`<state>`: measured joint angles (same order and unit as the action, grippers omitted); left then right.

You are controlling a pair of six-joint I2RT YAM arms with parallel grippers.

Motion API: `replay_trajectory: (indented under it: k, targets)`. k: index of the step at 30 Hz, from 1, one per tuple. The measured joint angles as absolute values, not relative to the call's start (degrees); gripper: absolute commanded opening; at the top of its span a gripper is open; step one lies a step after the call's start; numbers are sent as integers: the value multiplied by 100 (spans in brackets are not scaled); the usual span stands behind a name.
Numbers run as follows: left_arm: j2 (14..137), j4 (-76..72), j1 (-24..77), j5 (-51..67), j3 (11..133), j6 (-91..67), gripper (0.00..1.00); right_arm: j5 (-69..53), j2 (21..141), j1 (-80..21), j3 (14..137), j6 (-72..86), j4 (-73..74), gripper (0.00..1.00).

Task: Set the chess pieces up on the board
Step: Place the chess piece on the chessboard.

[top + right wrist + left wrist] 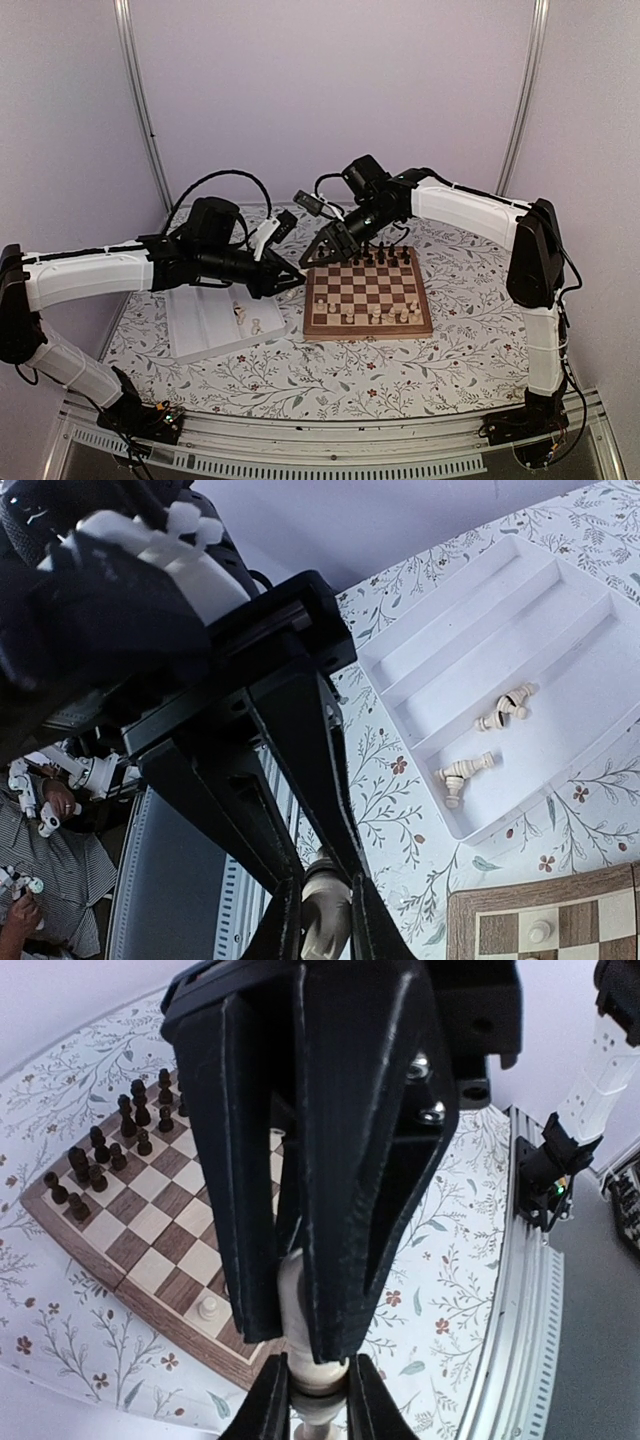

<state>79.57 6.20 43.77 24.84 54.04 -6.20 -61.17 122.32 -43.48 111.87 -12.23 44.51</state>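
Board [367,296]: square, wooden, dark brown and pale tan checks inside a brown frame, lying flat on the table [450,350], right of centre. Table cover: pale cloth printed with thin leafy sprigs and small red flowers. Dark men [385,257]: small turned pieces, brown-black, ranked along the far rows of the board. Pale pieces [385,313]: cream, light-wood, turned with round heads; a handful stand on the near rows.

Tray [205,320]: white, rectangular, smooth plastic with long ridged compartments, on the table just left of the board. Loose pieces [482,742]: four or so cream men lying on their sides in one compartment, in two small pairs.

Left gripper [318,1380]: black, matte, long tapering fingers. Jaws nearly closed on a cream piece [305,1320], its round base pinched between the tips, the stem running up between the fingers. It hangs over the board's left edge, by the overhead view.

Right gripper [325,920]: same black build, white ribbed cable on its back. Jaws drawn close around a pale cream piece [326,905] between the tips; grip appears firm, though the piece's shape is hard to make out. It sits beside the board's far-left corner, near the left gripper.
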Motion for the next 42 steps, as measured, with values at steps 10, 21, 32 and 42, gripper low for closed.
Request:
replay_trajectory:
  k: [10, 21, 32, 42]
  targets:
    - [7559, 537, 4390, 2281, 4899, -552, 41, -6121, 12167, -4239, 11187, -1291, 4460, 6]
    - [8095, 318, 4390, 2397, 4995, -493, 16, -6180, 12116, -4193, 11187, -1291, 4458, 6]
    - [8110, 150, 4397, 2469, 5009, -478, 0, -5830, 12068, -4134, 11187, -1441, 4491, 6]
    - [7835, 375, 3896, 1776, 4652, -784, 0, -3911, 11279, -4051, 10318, -2145, 4340, 7]
